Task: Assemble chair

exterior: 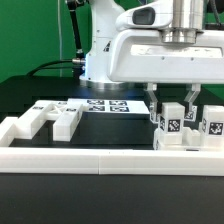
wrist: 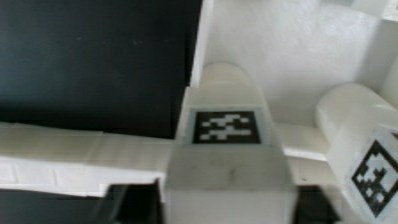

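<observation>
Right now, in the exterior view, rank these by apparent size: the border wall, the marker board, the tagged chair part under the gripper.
1. Border wall, spanning the whole frame.
2. Marker board, though it lies farther back and is partly hidden.
3. Tagged chair part, smallest despite sitting nearer the camera.
</observation>
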